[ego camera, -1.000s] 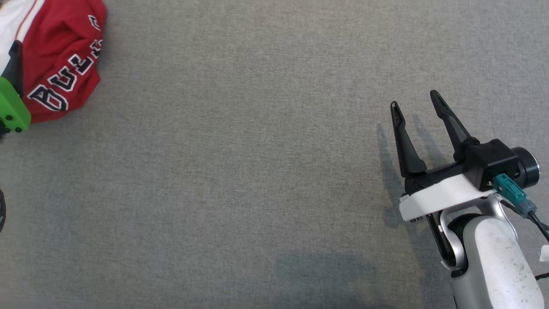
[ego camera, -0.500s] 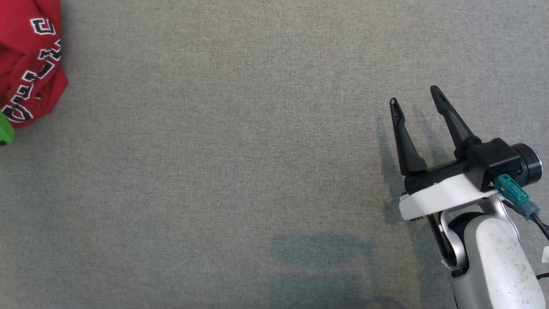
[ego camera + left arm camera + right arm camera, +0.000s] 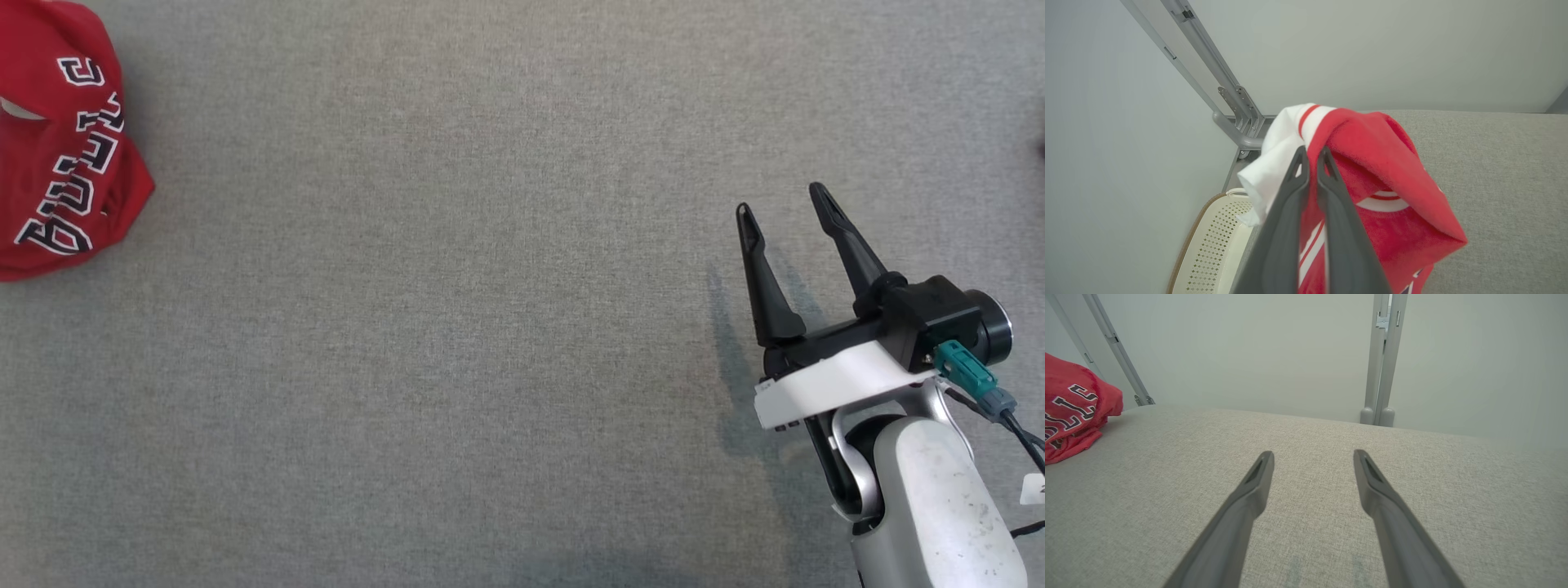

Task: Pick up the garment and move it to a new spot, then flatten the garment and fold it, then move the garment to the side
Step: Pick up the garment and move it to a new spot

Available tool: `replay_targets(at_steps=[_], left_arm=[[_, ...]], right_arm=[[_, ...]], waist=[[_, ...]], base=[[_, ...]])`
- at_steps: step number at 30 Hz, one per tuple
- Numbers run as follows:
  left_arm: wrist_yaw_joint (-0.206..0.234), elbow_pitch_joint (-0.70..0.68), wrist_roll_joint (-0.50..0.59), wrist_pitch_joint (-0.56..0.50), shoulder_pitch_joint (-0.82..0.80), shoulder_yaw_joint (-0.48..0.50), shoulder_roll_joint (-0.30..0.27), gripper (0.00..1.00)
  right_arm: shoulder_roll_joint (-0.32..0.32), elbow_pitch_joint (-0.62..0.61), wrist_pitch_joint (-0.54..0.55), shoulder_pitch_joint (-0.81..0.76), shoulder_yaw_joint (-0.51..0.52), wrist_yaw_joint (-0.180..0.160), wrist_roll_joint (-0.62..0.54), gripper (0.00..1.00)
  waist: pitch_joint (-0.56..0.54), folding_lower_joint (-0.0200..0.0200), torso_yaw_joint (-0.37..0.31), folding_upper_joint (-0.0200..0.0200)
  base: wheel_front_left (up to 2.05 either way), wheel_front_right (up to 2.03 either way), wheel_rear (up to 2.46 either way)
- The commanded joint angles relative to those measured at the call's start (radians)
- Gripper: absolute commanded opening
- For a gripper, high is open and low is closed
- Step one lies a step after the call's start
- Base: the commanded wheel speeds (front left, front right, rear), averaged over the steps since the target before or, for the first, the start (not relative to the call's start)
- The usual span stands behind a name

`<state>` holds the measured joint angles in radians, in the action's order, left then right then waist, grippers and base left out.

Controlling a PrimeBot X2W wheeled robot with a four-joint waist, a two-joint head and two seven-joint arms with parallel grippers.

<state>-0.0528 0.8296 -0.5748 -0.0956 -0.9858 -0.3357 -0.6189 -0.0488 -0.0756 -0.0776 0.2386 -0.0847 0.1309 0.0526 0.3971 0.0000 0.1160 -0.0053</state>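
Biggest worry here is the grip. The left tool (image 3: 1312, 157) has its two fingers pinched nearly together on a fold of the garment (image 3: 1380, 163), right where the white trim meets the red. That looks like a thin bite of cloth, so I'd guess a quick pull could slide it straight out.

The garment also sits bunched at the bench's (image 3: 457, 327) left edge, toward the far corner. If it slips, it could go over the side, where a cream basket (image 3: 1208, 245) sits below that edge. Dragging it as a bundle would probably also trap wrinkles that make flattening harder later. I can't tell how much of it is actually off the surface.

The right tool (image 3: 780, 200) is wide open with nothing in it, near the right edge and well apart from the garment, so it's no help if the cloth lets go.

Materials: the garment is a soft, slightly fuzzy red jersey with white striped trim and black-and-white block lettering, all floppy and crumpled. The bench top is a grey woven fabric, flat and matte, probably a bit grippy. The basket is perforated with a brown rim.
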Motion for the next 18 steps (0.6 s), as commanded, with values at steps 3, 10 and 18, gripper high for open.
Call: replay_targets(at_steps=[3,10,18], left_arm=[[-0.013,-0.03,0.02,-0.006,-0.041,-0.018,-0.022,0.0],[-0.033,-0.111,0.052,-0.009,-0.086,-0.063,-0.015,0.0],[-0.05,-0.204,0.057,-0.022,-0.085,-0.114,0.025,0.0]], right_arm=[[-0.003,0.025,-0.021,-0.014,0.002,0.0,0.022,1.0],[-0.003,0.065,-0.05,-0.043,0.022,0.0,0.05,1.0],[-0.003,0.083,-0.067,-0.072,0.046,0.0,0.066,1.0]], waist=[[-0.077,0.0,-0.027,0.0053],[-0.166,0.0,-0.062,0.0053],[-0.217,0.0,-0.105,0.0053]], base=[[0.0,0.0,0.0],[0.0,0.0,0.0],[0.0,0.0,0.0]])
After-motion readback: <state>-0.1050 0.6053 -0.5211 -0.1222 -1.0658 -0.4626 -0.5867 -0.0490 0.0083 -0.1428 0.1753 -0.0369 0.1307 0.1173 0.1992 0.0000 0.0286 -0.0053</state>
